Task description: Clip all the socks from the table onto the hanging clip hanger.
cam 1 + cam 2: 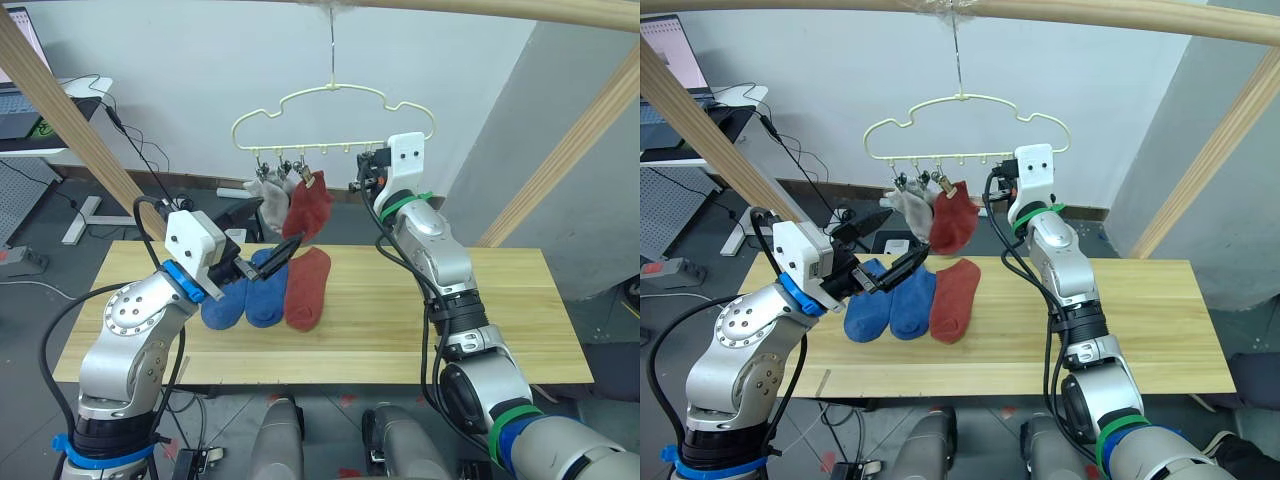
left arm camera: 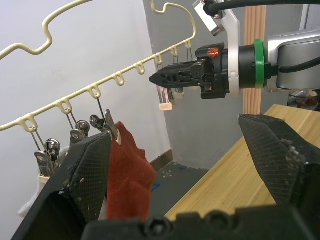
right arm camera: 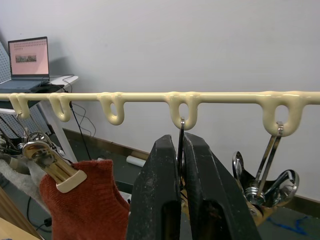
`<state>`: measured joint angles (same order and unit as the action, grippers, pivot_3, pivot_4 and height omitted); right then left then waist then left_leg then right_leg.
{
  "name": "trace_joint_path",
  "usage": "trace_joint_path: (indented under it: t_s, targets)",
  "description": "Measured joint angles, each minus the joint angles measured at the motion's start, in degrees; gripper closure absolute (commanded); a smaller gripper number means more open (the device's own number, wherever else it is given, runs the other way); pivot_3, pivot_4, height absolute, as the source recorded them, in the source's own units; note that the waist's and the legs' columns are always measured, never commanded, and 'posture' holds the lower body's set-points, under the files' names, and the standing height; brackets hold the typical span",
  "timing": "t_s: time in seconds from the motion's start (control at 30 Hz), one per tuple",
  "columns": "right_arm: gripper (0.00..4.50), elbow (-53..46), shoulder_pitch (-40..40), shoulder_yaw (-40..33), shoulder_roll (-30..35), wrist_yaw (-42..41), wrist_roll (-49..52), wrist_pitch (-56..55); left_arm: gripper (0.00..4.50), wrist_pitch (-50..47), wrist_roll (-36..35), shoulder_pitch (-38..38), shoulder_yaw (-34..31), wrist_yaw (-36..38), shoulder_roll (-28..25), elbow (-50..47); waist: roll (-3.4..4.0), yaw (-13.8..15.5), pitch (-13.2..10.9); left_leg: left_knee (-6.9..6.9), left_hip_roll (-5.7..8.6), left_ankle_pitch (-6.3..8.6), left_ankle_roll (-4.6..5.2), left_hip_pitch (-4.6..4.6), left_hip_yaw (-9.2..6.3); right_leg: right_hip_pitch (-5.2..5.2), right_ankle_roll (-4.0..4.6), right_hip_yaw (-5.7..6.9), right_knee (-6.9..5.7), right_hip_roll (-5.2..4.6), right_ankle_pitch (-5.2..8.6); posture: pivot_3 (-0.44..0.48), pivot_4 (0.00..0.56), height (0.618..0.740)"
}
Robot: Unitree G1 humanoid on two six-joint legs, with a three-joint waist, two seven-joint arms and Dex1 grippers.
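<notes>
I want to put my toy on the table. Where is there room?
The table is bare to the right of the rust-red sock, and a small strip is bare at its left end. The middle-left is crowded: two blue socks lie beside the red one, with the left gripper above.

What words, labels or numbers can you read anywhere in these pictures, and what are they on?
No text here can be read.
Laptop screen on the white desk: it shows a pinkish page with a dark strip, its lettering too small to read.
Clip hanger, hung socks and table: no print or labels visible.
</notes>
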<state>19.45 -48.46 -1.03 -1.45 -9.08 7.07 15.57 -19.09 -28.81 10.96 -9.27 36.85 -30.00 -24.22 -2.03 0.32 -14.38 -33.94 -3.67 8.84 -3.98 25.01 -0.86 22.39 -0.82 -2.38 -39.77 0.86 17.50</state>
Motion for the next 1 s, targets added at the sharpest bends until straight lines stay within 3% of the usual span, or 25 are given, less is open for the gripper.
trace_joint_path:
  t_s: [0.2,0.33,0.43,0.63,0.8,0.87,1.0]
  targets:
    - [4.49,-0.18,0.00,0.21,1.10,-1.54,0.30,1.04,0.00,-1.34,1.13,-2.15,1.58,0.37,-1.52,0.00,0.02,-0.02,-0.01,0.03,0.00,0.00,0.00,0.00,0.01,0.00,0.00,-0.01,0.05,0.00,0.00,0.123,0.239,0.740]
    - [4.49,-2.59,0.01,0.49,4.36,-5.38,1.12,4.63,0.00,-5.28,6.68,-5.65,5.52,-1.00,-4.60,2.99,0.14,-0.12,-0.09,0.06,-0.01,0.01,0.01,0.00,0.00,0.00,-0.02,-0.04,0.10,-0.01,0.04,0.111,0.244,0.740]
    - [4.49,-4.85,0.17,0.53,6.91,-7.98,1.67,7.60,0.00,-6.28,11.89,-4.61,9.83,-3.13,-2.50,10.69,0.32,-0.01,-0.20,0.06,0.01,0.00,0.01,0.01,0.00,0.00,-0.09,-0.03,0.15,-0.01,0.09,0.094,0.249,0.740]
    - [4.49,-8.10,0.85,1.11,7.29,-9.43,2.80,11.37,0.00,-1.12,21.48,8.65,18.55,-6.34,6.03,31.94,0.35,0.17,-0.30,0.04,0.03,0.01,0.03,0.09,0.10,0.01,-0.20,0.04,0.31,0.03,0.14,0.041,0.258,0.740]
    - [4.49,-11.48,1.11,1.10,7.95,-9.57,3.30,14.54,0.00,5.93,27.34,20.61,20.81,-7.85,11.26,53.22,0.35,-0.39,-0.31,0.02,0.04,0.02,0.05,0.55,0.07,0.45,0.01,0.09,0.24,0.05,0.00,0.008,0.265,0.740]
    - [4.49,-12.58,1.23,1.11,8.03,-9.59,3.33,15.22,0.00,7.36,28.74,23.70,21.19,-8.03,12.16,59.08,0.34,-0.58,-0.30,-0.03,0.06,0.01,0.04,0.95,0.13,0.92,0.01,0.06,0.01,0.06,-0.02,-0.010,0.268,0.740]
    - [4.49,-14.21,1.53,1.04,8.45,-9.45,3.32,16.57,0.00,8.35,30.20,27.06,21.19,-7.40,13.65,67.24,0.34,-0.90,-0.30,-0.01,0.04,0.01,0.04,0.93,0.12,0.94,-0.02,0.11,-0.05,0.06,0.02,-0.031,0.266,0.740]
